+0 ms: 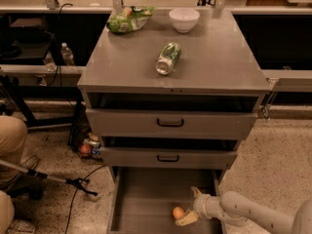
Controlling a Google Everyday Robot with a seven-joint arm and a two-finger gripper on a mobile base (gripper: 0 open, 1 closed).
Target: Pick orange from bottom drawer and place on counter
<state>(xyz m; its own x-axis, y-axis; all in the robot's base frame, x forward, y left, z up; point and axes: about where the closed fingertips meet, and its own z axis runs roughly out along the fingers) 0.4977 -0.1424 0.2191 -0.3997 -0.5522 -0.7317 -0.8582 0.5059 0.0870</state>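
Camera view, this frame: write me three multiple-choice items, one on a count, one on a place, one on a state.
1. How many things lie on the counter? A one. B two. C three.
2. Where is the orange? A on the counter. B in the bottom drawer. C on the floor.
3. The gripper is: A open beside the orange. B shut on the orange. C raised over the counter.
Answers: 1 C, a can, a bowl and a bag are there. 2 B, it rests on the drawer's floor. 3 A, its fingers are spread, low in the drawer, by the fruit.
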